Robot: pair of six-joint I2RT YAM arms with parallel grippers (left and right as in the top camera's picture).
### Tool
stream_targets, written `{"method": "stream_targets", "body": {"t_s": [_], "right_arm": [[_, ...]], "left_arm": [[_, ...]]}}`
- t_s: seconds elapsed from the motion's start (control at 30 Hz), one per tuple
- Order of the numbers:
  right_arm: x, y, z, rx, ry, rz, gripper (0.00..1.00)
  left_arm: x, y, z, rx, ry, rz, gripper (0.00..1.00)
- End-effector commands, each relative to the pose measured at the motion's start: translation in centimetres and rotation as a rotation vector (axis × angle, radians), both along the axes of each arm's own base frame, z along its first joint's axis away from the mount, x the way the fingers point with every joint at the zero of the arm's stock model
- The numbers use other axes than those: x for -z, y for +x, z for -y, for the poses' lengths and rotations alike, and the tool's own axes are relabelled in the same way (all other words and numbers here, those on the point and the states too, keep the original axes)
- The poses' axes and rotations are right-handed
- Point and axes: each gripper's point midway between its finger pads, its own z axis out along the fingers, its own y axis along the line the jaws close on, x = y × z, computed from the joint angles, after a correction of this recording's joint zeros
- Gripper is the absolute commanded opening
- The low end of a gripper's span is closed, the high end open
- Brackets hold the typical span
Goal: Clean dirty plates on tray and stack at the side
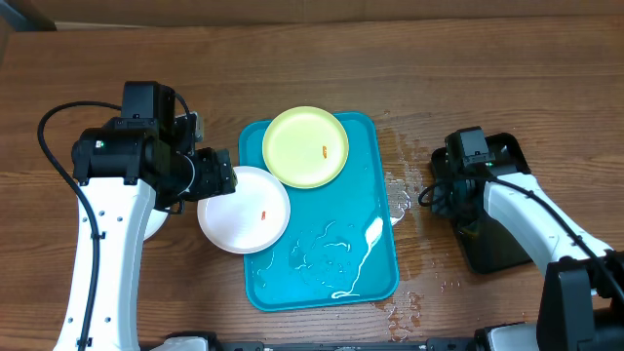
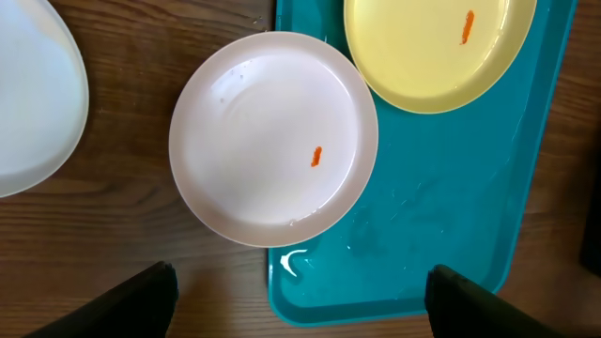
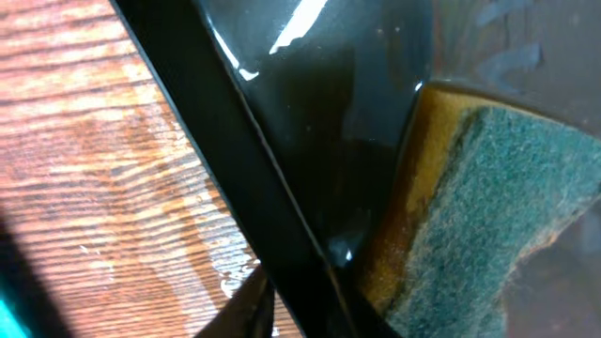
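Observation:
The turquoise tray (image 1: 375,195) lies mid-table. The pale yellow-green plate (image 1: 305,146) with an orange speck sits in its far-left corner. A white plate (image 1: 244,210) with an orange speck lies across the tray's left rim, mostly on the table. A second white plate (image 1: 156,222) shows partly under my left arm. My left gripper (image 1: 210,175) is open and empty above the near white plate (image 2: 272,139). The left wrist view also shows the yellow-green plate (image 2: 437,52), the tray (image 2: 451,216) and the other white plate (image 2: 33,94). My right gripper (image 1: 447,185) hovers at the black tray's left rim.
The glossy black tray (image 1: 497,234) at the right holds a yellow sponge with a green scouring face (image 3: 488,207). Water puddles (image 1: 405,195) lie on the wood between the two trays. A white glare of light on water shows in the turquoise tray.

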Motion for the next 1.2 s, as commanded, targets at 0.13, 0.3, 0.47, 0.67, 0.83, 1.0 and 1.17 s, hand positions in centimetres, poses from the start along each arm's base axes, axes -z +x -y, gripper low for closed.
{"method": "stream_targets", "body": {"t_s": [0.13, 0.3, 0.47, 0.67, 0.83, 1.0, 1.17], "right_arm": [[-0.1, 0.7, -1.0, 0.003, 0.055, 0.033, 0.15], [-0.2, 1.3, -1.9, -0.006, 0.108, 0.052, 0.13], [-0.5, 1.8, -3.1, -0.015, 0.176, 0.07, 0.12], [-0.7, 2.3, -3.8, 0.023, 0.223, 0.086, 0.12], [-1.0, 2.4, -5.2, 0.019, 0.276, 0.089, 0.11], [-1.2, 2.5, -7.6, -0.031, 0.292, 0.112, 0.11], [-1.5, 2.5, -9.8, -0.048, 0.301, 0.134, 0.11]], "left_arm": [[-0.3, 0.2, -0.1, 0.008, 0.011, 0.013, 0.85], [-0.3, 0.1, -0.1, 0.008, 0.011, 0.012, 0.85], [-0.3, 0.1, -0.1, 0.008, 0.011, 0.012, 0.85], [-0.3, 0.1, -0.1, 0.008, 0.011, 0.012, 0.85], [-0.3, 0.1, -0.1, 0.008, 0.011, 0.012, 0.85], [-0.3, 0.1, -0.1, 0.008, 0.011, 0.012, 0.85], [-0.3, 0.1, -0.1, 0.008, 0.011, 0.012, 0.85]]}}
